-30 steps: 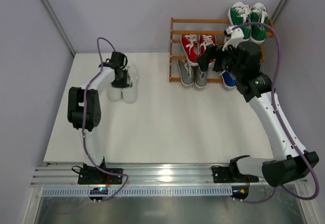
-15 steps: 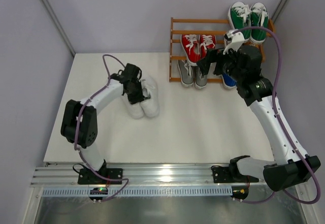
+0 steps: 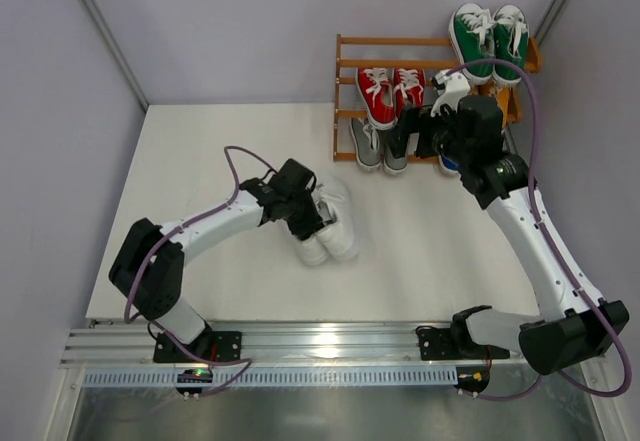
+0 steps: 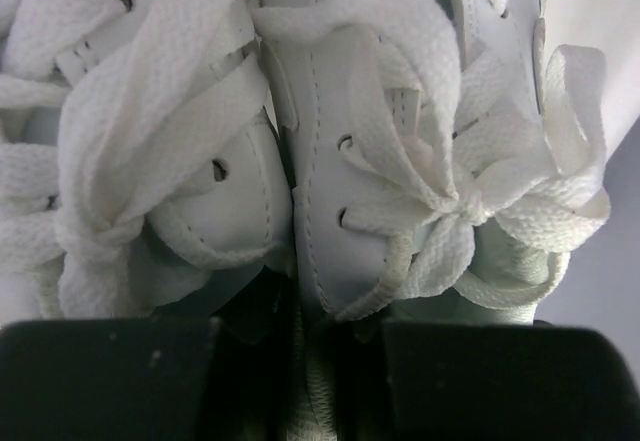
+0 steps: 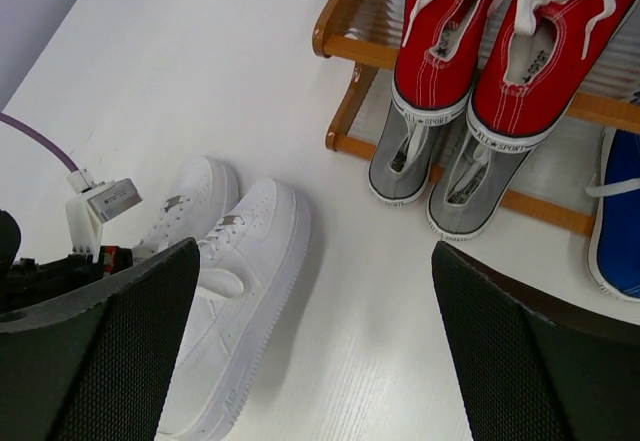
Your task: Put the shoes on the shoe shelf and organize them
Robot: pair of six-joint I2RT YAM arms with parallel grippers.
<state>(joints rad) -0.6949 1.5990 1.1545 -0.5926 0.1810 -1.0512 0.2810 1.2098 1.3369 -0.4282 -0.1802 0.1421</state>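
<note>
Overhead view: a white table (image 3: 200,261) with the shoe shelf (image 3: 390,41) standing at its 1 o'clock corner. The shelf carries a green pair (image 3: 488,29) on the top tier, a red pair (image 3: 390,93) on the middle tier and a grey pair (image 3: 380,146) on the bottom. A blue shoe (image 3: 448,157) lies at 3 o'clock of the grey pair, mostly hidden behind the right arm. The right gripper (image 3: 412,133) hangs in front of the lower tiers, jaws spread wide and empty. Near the table's centre, at 7 o'clock from the shelf and well apart from it, the left gripper (image 3: 300,211) clamps the white pair (image 3: 335,236). Left wrist view: white laces and leather fill the frame, and the dark fingers (image 4: 100,381) at 6 o'clock pinch the two shoes' touching inner collars together. Right wrist view: the black fingers (image 5: 100,351) stand far apart at 7 and 5 o'clock with bare table between them. The white pair lies at 8 o'clock, and the red and grey pairs are at 1 o'clock.
</note>
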